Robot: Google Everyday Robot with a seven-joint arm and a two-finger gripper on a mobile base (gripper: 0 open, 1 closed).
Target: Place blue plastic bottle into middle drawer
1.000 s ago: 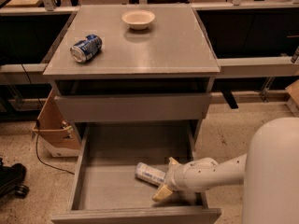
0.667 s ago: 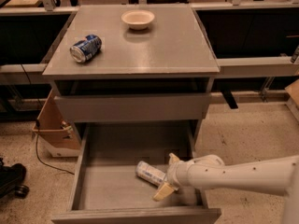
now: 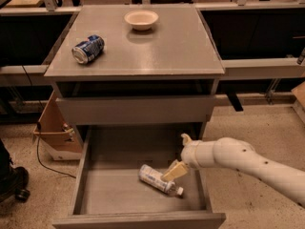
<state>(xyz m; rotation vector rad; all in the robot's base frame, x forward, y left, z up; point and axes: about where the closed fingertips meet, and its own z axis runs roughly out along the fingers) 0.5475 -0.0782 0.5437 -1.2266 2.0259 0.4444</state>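
The blue plastic bottle point(image 3: 157, 179) lies on its side on the floor of the open middle drawer point(image 3: 119, 190), right of centre, with its cap pointing to the front right. My gripper point(image 3: 179, 155) hangs over the drawer's right part, just above the bottle. It is open: one tan finger point(image 3: 173, 171) points down at the bottle's upper side, the other finger point(image 3: 185, 139) points up and away. The bottle is not between the fingers. My white arm point(image 3: 248, 163) comes in from the right.
A dented blue can point(image 3: 87, 48) and a cream bowl point(image 3: 141, 19) sit on the cabinet top point(image 3: 167, 51). The shut drawer above point(image 3: 136, 109) overhangs the open one. A cardboard box point(image 3: 55, 132) stands at the cabinet's left.
My gripper has risen and drawn back a little to the right from the drawer floor. The bottle stays lying in the drawer, at about the same place.
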